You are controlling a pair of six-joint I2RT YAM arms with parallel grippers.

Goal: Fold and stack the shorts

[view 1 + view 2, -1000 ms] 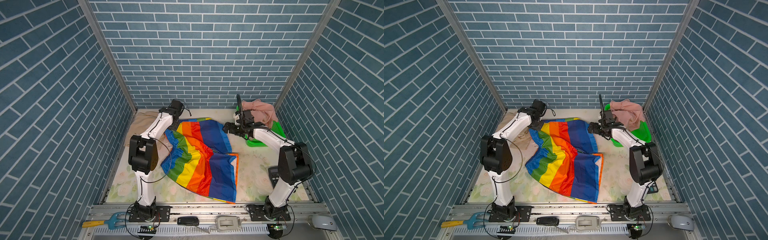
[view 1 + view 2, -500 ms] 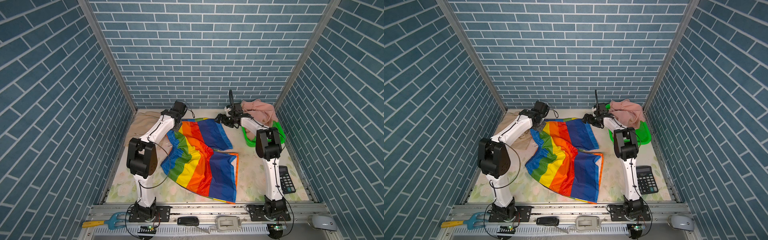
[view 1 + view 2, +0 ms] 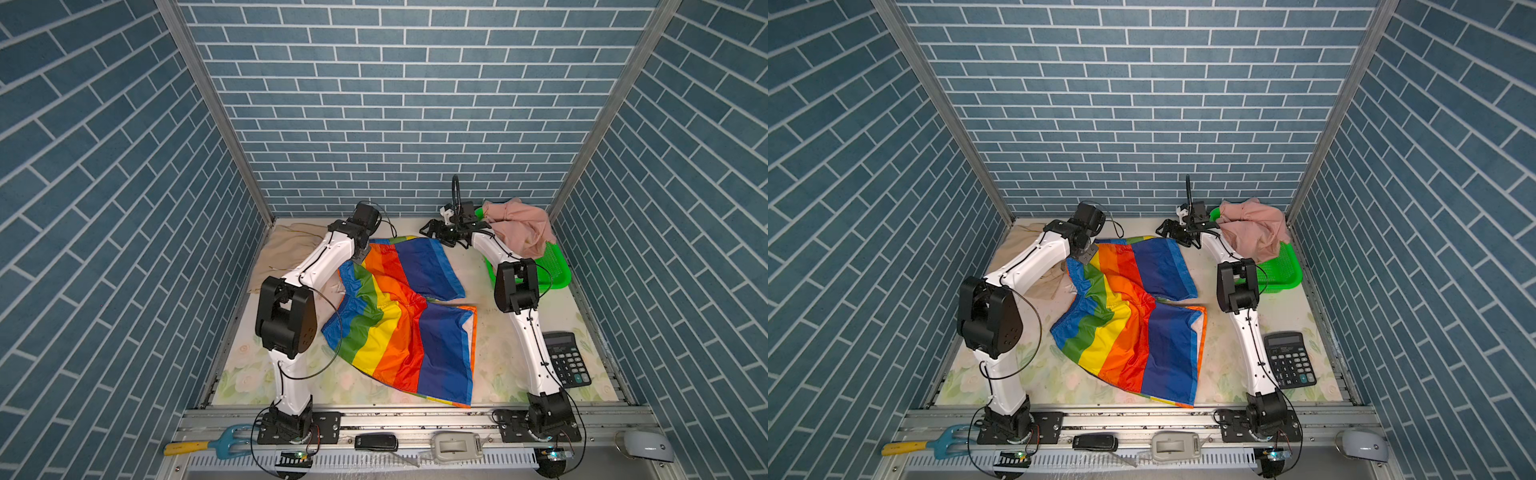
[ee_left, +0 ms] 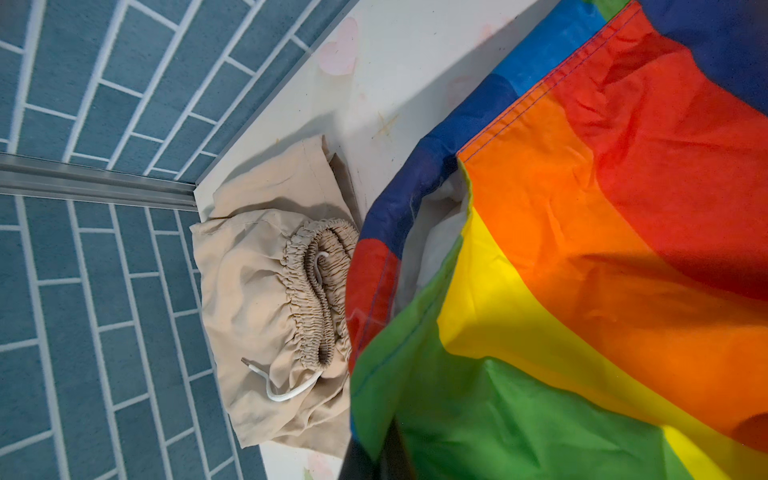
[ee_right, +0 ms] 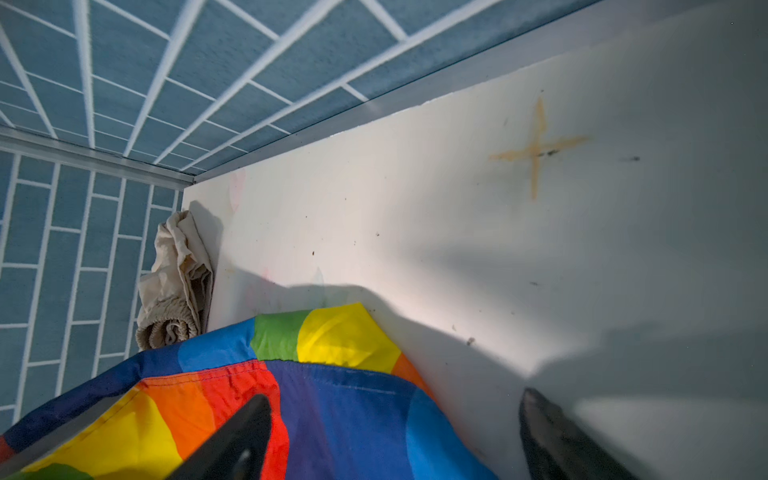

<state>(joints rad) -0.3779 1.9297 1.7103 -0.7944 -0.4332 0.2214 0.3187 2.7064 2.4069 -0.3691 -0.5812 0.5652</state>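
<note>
Shorts, three pairs: beige pair point(image 3: 286, 249) folded, far-left corner; rainbow pair point(image 3: 399, 316) spread mid-table, unfolded, left gripper point(image 3: 1086, 257) clamped on its waist edge, right gripper point(image 5: 392, 397) jaws apart over its far corner; pink pair point(image 3: 519, 226) heaped on green basket point(image 3: 557, 274), untouched. One of three done

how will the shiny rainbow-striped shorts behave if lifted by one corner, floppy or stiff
Likely floppy: the shiny rainbow-striped shorts lie creased and rumpled, so they should sag from any grip. Probably light and somewhat slippery, judging by the thin glossy cloth.
</note>
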